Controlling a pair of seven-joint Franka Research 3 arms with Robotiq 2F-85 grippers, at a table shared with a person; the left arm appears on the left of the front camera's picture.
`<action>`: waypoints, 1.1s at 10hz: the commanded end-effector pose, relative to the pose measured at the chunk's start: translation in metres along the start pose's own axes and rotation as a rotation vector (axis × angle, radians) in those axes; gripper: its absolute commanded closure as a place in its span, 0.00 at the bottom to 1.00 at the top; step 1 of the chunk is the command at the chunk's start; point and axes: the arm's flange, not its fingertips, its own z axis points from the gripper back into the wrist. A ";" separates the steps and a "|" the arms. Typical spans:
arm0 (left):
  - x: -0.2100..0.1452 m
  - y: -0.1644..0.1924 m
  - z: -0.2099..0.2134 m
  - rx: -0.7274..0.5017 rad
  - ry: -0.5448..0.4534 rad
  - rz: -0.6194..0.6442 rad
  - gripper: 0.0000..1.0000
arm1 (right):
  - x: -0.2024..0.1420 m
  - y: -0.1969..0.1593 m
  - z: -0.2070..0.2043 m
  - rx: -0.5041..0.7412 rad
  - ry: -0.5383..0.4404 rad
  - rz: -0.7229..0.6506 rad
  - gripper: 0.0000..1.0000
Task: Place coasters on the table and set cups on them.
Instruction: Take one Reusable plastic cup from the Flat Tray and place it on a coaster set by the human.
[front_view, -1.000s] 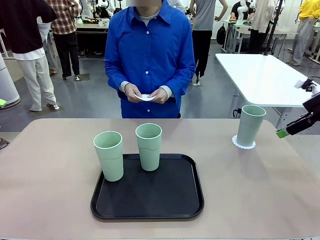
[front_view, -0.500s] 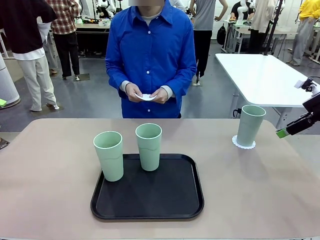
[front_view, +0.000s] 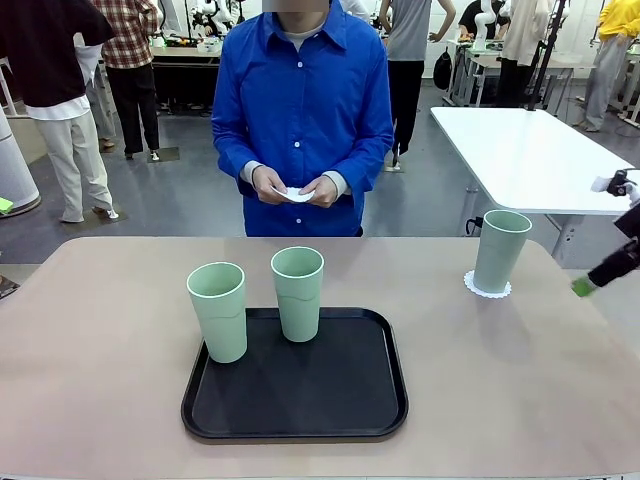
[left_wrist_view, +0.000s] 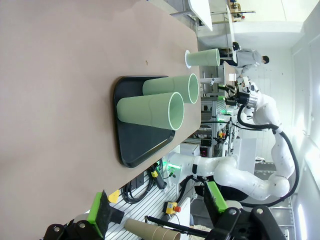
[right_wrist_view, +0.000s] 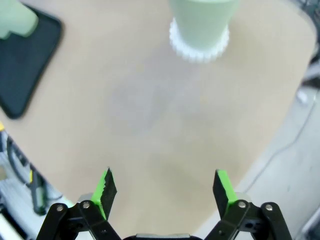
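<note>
The coasters are white paper doilies with scalloped, lacy rims. One coaster (front_view: 487, 289) lies flat on the beige-pink table (front_view: 100, 350), its frill showing all round the base of the cup on it (front_view: 500, 250). That cup is a tall, tapered, pale mint-green tumbler standing upright. This pair sits ahead of the right gripper (right_wrist_view: 165, 186), a little toward its right-hand finger and well apart from the tips. The right gripper's jaws stand wide apart with only bare tabletop between them.

A second coaster (front_view: 293, 193) is held off the table in the person's hands (front_view: 322, 190), beyond the far edge.

The left gripper (left_wrist_view: 157, 210) also has its green-padded fingers (left_wrist_view: 97, 217) spread wide and holds nothing. Well ahead of it lies the black tray (left_wrist_view: 132, 150). A nearer cup (left_wrist_view: 150, 110) and a farther cup (left_wrist_view: 170, 87) stand upright on the tray, close together, both the same mint green, with no coaster under them.
</note>
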 end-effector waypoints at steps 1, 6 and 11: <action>-0.002 -0.001 0.002 -0.006 -0.007 -0.006 0.00 | 0.000 0.046 0.054 0.093 0.095 -0.098 0.00; -0.002 -0.001 0.002 -0.006 -0.007 -0.006 0.00 | -0.004 0.078 0.083 0.120 0.082 -0.105 0.00; -0.002 -0.001 0.002 -0.006 -0.007 -0.006 0.00 | -0.017 -0.014 0.081 0.810 -0.244 -0.109 0.00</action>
